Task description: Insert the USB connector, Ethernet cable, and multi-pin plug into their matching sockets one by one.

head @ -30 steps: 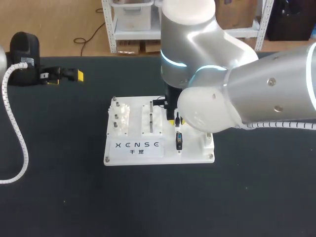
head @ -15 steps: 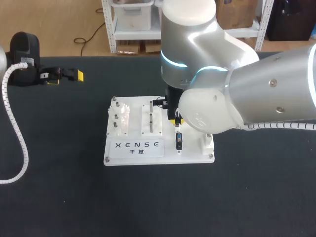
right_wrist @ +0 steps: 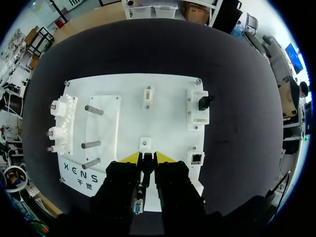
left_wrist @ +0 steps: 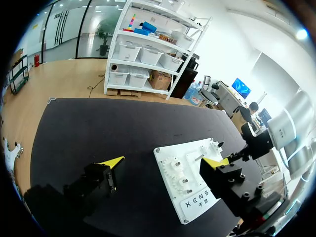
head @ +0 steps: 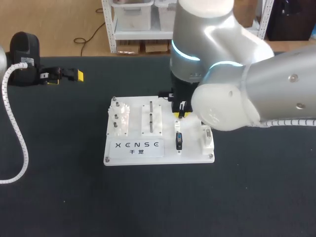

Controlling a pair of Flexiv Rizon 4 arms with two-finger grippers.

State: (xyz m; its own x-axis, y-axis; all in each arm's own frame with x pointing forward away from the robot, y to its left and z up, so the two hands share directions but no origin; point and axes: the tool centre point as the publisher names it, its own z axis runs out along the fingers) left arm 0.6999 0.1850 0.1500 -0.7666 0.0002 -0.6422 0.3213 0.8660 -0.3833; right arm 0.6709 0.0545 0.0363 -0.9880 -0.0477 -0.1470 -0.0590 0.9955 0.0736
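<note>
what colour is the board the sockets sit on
White. The board shows best in the right wrist view.

Our white board [head: 190, 154], lettered in black, on the black counter [head: 59, 197]; our silver right arm [head: 256, 94] ringed in glowing blue; black left pincer [left_wrist: 165, 162] and right pincer [right_wrist: 147, 159] tipped yellow; cable [right_wrist: 146, 169] black.

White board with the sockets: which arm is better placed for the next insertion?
Right. The right gripper hangs directly over the white board, shut on a black plug above the sockets. The left gripper sits open and empty near the table's left edge, well away from the board.
</note>
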